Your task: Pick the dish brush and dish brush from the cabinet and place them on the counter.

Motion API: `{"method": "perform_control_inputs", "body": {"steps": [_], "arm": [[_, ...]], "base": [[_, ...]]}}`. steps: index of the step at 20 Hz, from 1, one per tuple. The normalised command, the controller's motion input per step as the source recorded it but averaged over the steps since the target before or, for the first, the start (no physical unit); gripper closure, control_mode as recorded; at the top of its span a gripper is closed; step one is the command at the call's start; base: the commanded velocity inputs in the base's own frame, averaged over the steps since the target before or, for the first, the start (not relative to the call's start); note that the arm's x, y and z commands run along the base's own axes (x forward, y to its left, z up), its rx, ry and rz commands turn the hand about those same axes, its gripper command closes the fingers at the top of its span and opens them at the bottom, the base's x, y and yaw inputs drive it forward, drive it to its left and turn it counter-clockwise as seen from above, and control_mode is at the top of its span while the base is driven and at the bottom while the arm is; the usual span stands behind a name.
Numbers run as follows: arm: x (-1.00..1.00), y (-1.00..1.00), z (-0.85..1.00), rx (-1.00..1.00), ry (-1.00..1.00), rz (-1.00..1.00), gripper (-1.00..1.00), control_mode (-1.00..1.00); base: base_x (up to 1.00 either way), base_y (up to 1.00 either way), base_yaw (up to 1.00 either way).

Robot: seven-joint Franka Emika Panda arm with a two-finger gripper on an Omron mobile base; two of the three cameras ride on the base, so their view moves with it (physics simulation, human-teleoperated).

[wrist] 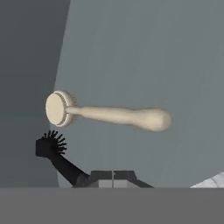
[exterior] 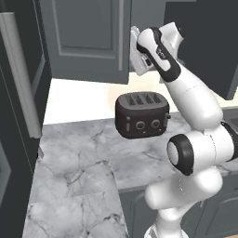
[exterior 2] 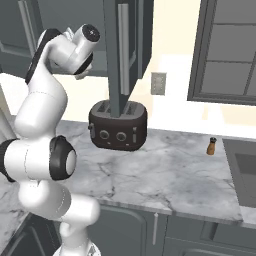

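Gripper (wrist: 113,175) jaws look closed on black dish brush (wrist: 54,151) handle, prob; cream dish brush (wrist: 109,114) just above could get knocked off cabinet shelf (wrist: 144,65) on withdrawal.

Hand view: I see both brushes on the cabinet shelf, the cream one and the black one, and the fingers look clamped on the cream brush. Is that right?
Not quite. The fingers are on the black brush, not the cream one: in the hand view its handle runs down into them, while the cream brush lies apart, further along the grey shelf. Both brushes are there, as you say.
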Motion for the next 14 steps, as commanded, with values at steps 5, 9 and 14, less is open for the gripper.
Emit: {"method": "perform_control_inputs", "body": {"steps": [5, 9, 14], "arm": [[0.53, 0.19, -0.04, 0.01, 0.17, 0.11, 1.00, -1.00], [0.49, 0.25, -0.09, 0.01, 0.20, 0.13, -1.00, -1.00], [0.36, 0.26, -0.06, 0.01, 0.13, 0.14, -1.00, -1.00]], "base": [[0.00, 0.00, 0.00], [0.00, 0.00, 0.00], [0.00, 0.00, 0.00]]}}
